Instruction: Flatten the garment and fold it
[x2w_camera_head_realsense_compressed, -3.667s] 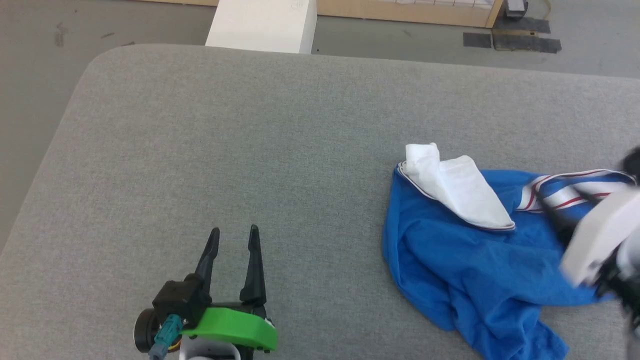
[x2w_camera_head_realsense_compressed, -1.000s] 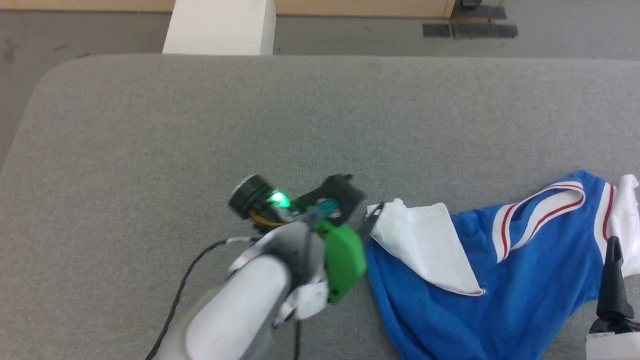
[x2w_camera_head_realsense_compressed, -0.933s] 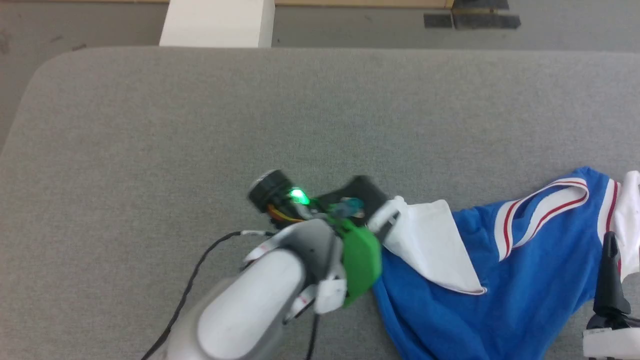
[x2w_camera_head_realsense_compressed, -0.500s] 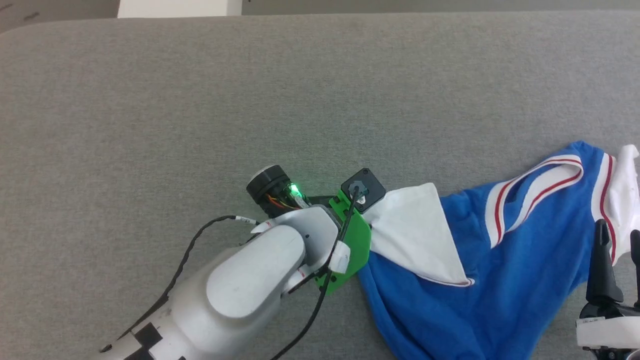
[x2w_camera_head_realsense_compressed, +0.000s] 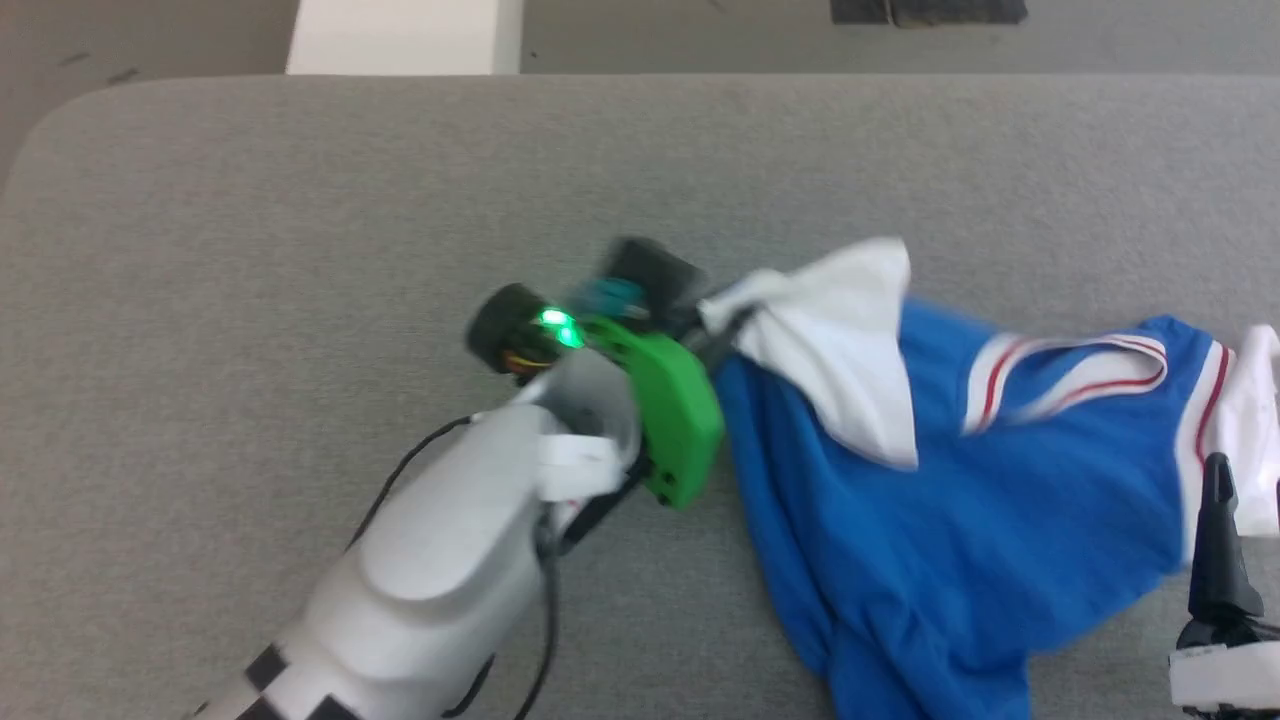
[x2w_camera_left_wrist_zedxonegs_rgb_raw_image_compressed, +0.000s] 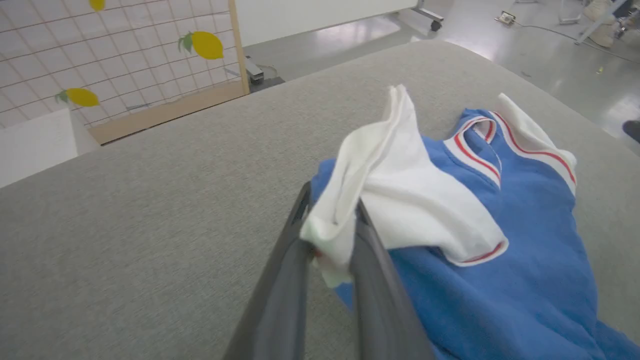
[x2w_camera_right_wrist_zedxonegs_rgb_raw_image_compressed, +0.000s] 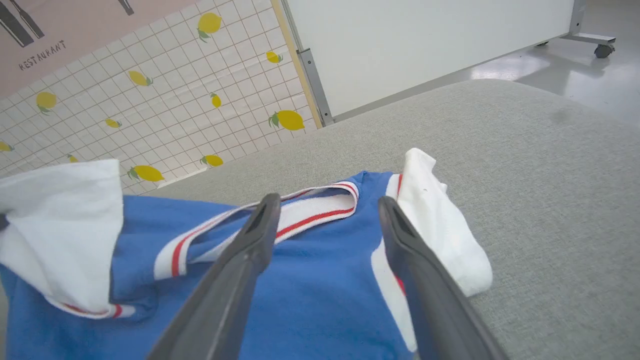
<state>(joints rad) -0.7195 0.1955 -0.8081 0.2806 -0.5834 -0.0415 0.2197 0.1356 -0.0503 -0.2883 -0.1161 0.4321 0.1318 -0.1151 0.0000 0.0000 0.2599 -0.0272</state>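
Clearly the left gripper (x2w_camera_left_wrist_zedxonegs_rgb_raw_image_compressed: 330, 220) is clamped on the garment (x2w_camera_head_realsense_compressed: 930, 520): its two long dark fingers pinch a bunched fold of one white sleeve (x2w_camera_left_wrist_zedxonegs_rgb_raw_image_compressed: 400, 165), and the soft cloth bulges out between and over them in a rumpled wad. From that pinch the sleeve fans into a broad triangular flap edged with a thin red stripe, lying over the royal-blue body. The garment sits on the right half of the surface (x2w_camera_head_realsense_compressed: 300, 250), a grey, finely woven, felt-like top with a rounded corner. Its blue cotton is creased and slack, narrowing to a twisted tail at the near edge. The neckband (x2w_camera_head_realsense_compressed: 1070, 370), ribbed white with red lines, curves in a flattened loop, and the other sleeve (x2w_camera_right_wrist_zedxonegs_rgb_raw_image_compressed: 440, 225) lies crumpled in a soft lump at the garment's far right side. The right gripper (x2w_camera_right_wrist_zedxonegs_rgb_raw_image_compressed: 325, 210) is open, its tapered fingers spread wide over the blue cloth just short of the neckband; whether they touch the cloth I cannot tell. A glossy green plastic bracket (x2w_camera_head_realsense_compressed: 670, 420) wraps the left wrist, above the smooth white forearm shell.
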